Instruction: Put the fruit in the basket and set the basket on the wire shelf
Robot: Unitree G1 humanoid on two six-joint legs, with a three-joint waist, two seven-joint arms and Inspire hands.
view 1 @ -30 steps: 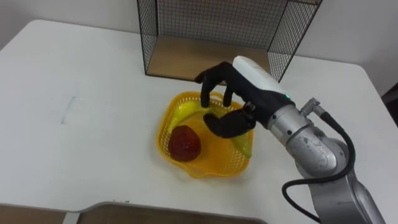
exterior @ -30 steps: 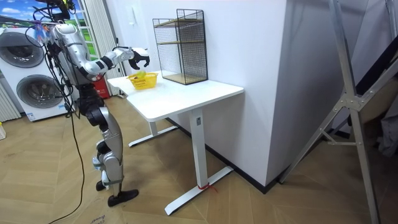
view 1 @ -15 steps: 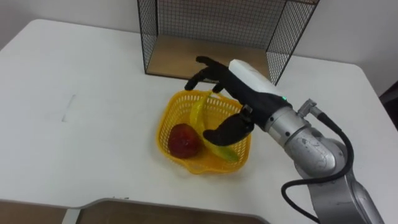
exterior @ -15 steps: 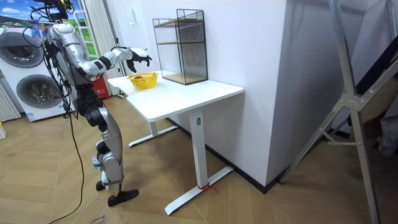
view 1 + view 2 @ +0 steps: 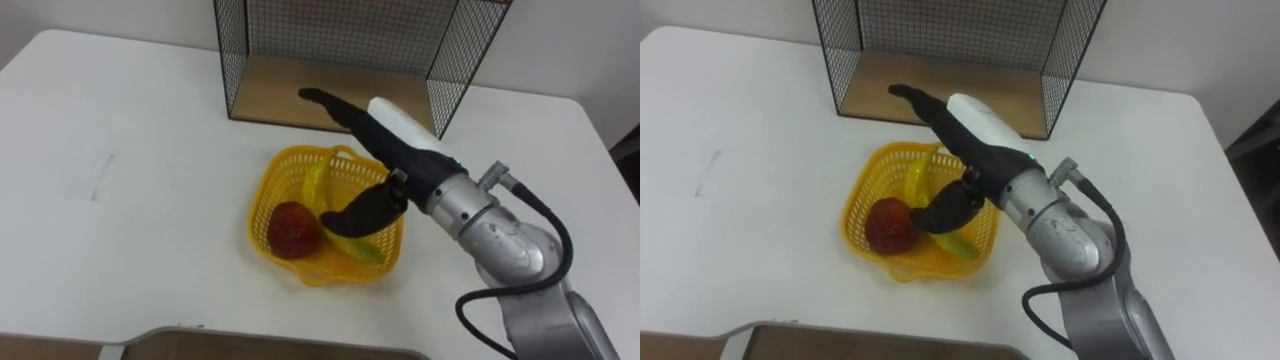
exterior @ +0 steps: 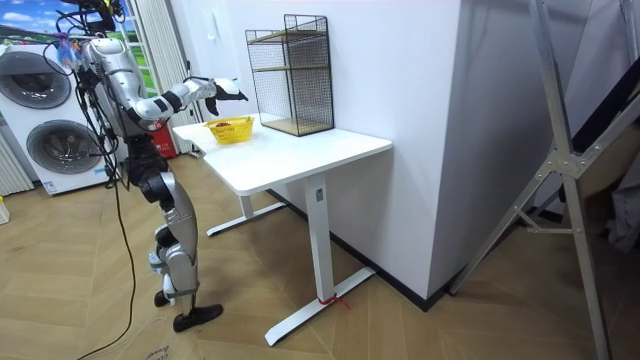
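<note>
Hovering over a yellow plastic mesh basket (image 5: 264,196), the robot's right hand (image 5: 386,150) points its straight fingers toward a black wire shelf with a wooden floor (image 5: 272,86), with the thumb spread wide beneath. Is it holding anything?

No. The hand is splayed and nothing is pinched in it. Whether the thumb brushes the fruit below cannot be told.

Where is the fruit?

Both pieces lie inside the basket. A round, dark red fruit (image 5: 292,228) sits at the basket's left side. A curved banana (image 5: 317,188), yellow shading to green at its near end, lies just beside it, partly under the thumb.

And the basket itself?

It rests on the white table (image 5: 120,150), just in front of the shelf's open lower level, and its latticed wall flares to a wavy rim. In the room view the robot stands upright at the table's end, on the room view's left, with its right arm stretched over the tabletop.
</note>
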